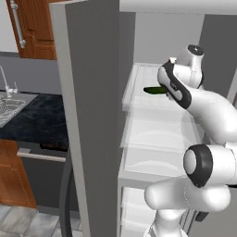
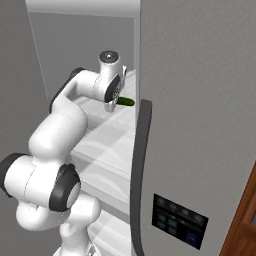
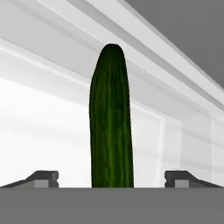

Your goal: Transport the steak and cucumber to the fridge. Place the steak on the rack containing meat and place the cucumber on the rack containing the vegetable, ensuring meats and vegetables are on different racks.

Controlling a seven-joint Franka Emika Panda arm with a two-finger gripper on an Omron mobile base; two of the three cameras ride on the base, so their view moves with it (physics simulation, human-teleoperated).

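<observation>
The dark green cucumber (image 3: 111, 122) lies on an upper translucent shelf (image 1: 152, 104) of the open fridge (image 1: 90, 115), pointing away from the hand. My gripper (image 3: 111, 178) is open, its fingertips (image 3: 43, 177) standing wide on either side of the cucumber's near end without touching it. From the left base view the cucumber (image 1: 155, 90) pokes out left of the hand; from the right base view the cucumber (image 2: 126, 102) shows just past the gripper (image 2: 114, 104). The steak is out of view.
More white shelves (image 1: 152, 162) sit below inside the fridge. The grey fridge door (image 2: 200, 100) with its dark handle (image 2: 140, 165) stands close on the right. A black counter (image 1: 37, 118) with a sink (image 1: 9, 106) and wooden cabinets (image 1: 34, 28) lie to the left.
</observation>
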